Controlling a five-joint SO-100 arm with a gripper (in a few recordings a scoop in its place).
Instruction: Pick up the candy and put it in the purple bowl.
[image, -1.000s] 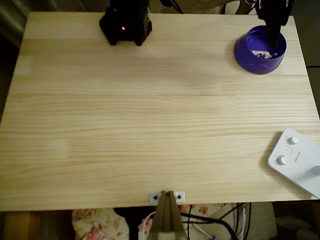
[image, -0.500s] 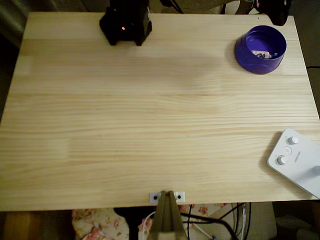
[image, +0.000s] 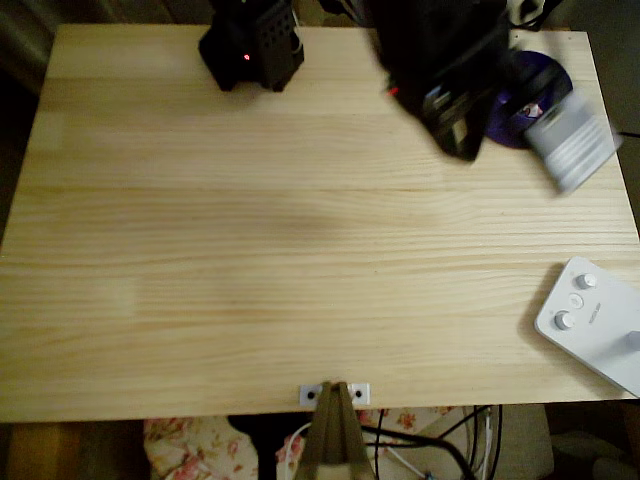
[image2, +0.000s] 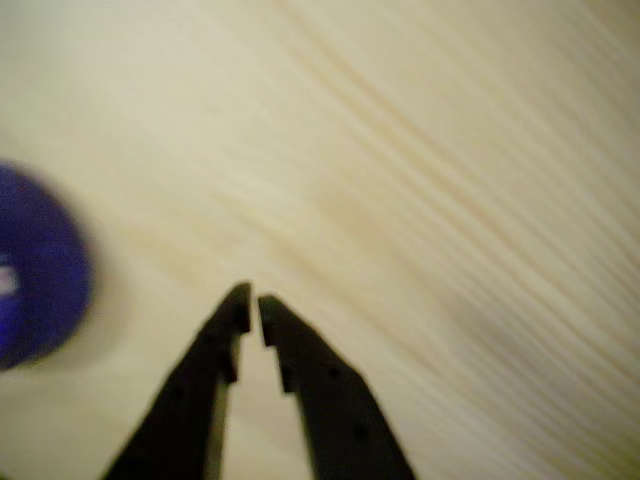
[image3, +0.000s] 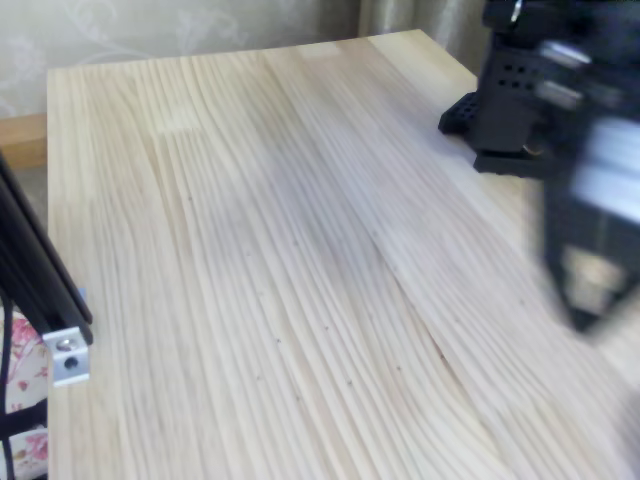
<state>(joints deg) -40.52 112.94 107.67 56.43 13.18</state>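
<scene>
pincer (image2: 250, 302): black tapered fingers nearly closed, empty | purple bowl (image2: 35, 265): round, blurred | table (image2: 420, 150): pale grained wood

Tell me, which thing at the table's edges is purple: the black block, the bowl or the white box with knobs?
The purple bowl, top right in the overhead view, partly under the arm. The black block has a red light; the white box has knobs.

A pale, rectangular pine tabletop (image: 300, 250) with long straight grain runs across the overhead view. At its lower right corner lies a white plastic device with round knobs (image: 590, 320), partly over the edge. A small silver metal bracket (image: 335, 393) sits at the near edge, with flowered fabric (image: 190, 450) and dark cables (image: 430, 440) below it.
</scene>
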